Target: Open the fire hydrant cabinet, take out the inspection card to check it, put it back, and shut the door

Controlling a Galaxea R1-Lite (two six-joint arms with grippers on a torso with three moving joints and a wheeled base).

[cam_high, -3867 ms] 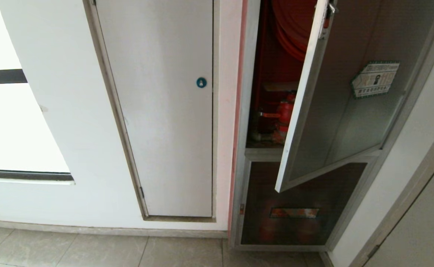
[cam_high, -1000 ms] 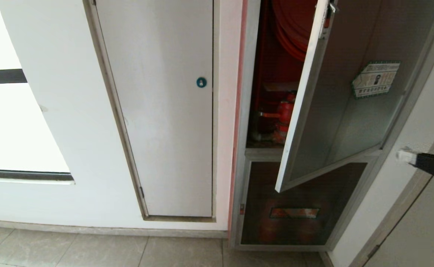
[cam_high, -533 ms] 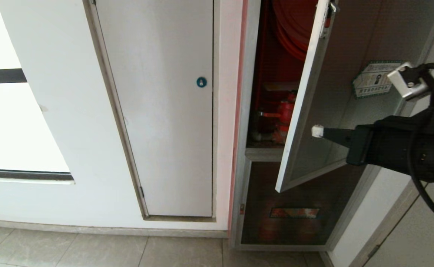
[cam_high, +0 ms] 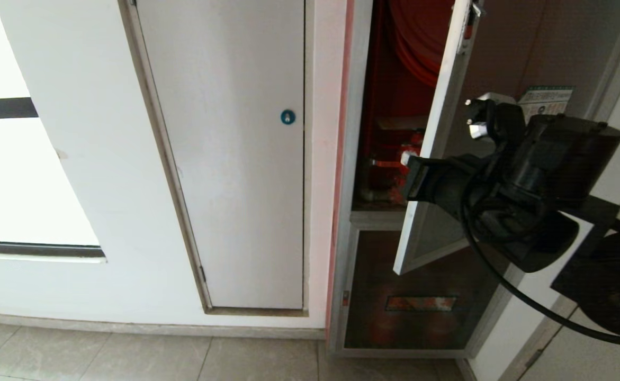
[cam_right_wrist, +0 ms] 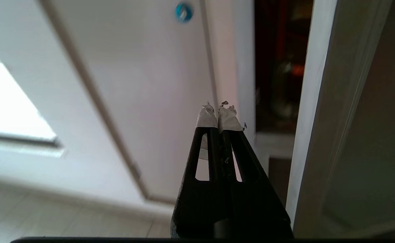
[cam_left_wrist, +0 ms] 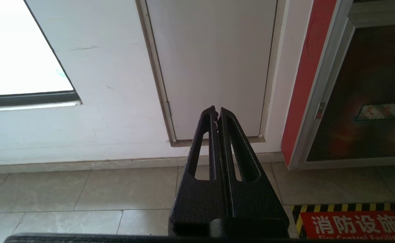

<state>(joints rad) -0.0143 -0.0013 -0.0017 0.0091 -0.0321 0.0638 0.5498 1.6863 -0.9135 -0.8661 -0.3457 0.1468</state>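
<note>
From the head view, you have the door point(cam_high: 450, 132) of the fire hydrant cabinet point(cam_high: 360, 222) standing partly open, hinged on the right, its pale free edge swung out toward you. Your right gripper point(cam_high: 406, 157) sits at that free edge, at the height of the red valve point(cam_high: 406, 159) inside, with the arm's dark body covering much of the glass. The gap is narrow; if you reach inward now, the wrist housing could catch the door edge and knock it shut, or wedge against the frame. The inspection card is not visible in any view, so you cannot yet plan a grasp on it.

In the left wrist view, your left gripper point(cam_left_wrist: 217, 113) hangs parked low, its fingers pressed together, pointing at the foot of the white panel point(cam_left_wrist: 214, 67) above the floor tiles point(cam_left_wrist: 82, 192). It poses little risk where it is.

In the right wrist view, the right gripper point(cam_right_wrist: 219, 113) has its taped tips pressed together, holding nothing, just beside the door's pale edge point(cam_right_wrist: 313, 111), with the dark opening point(cam_right_wrist: 278, 67) beyond. Closed tips may slide off that smooth edge if you push at an angle. Widen the door first; otherwise the card stays out of reach.
</note>
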